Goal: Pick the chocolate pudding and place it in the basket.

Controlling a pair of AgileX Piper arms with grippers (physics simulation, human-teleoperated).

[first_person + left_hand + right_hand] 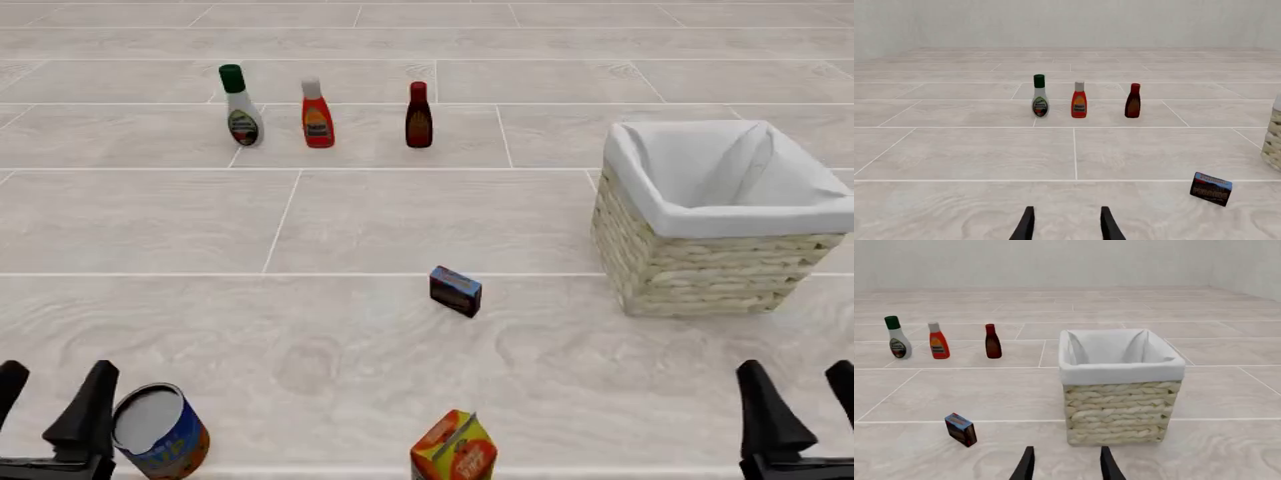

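The chocolate pudding [455, 290] is sitting on the desk [360, 220] left of the basket [707, 215], well apart from both tools. The left tool [51, 405] and right tool [798, 400] are hovering near the front edge (fingers spread, gripping nothing).

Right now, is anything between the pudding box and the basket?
No. In the front view, only bare table separates the chocolate pudding from the basket.
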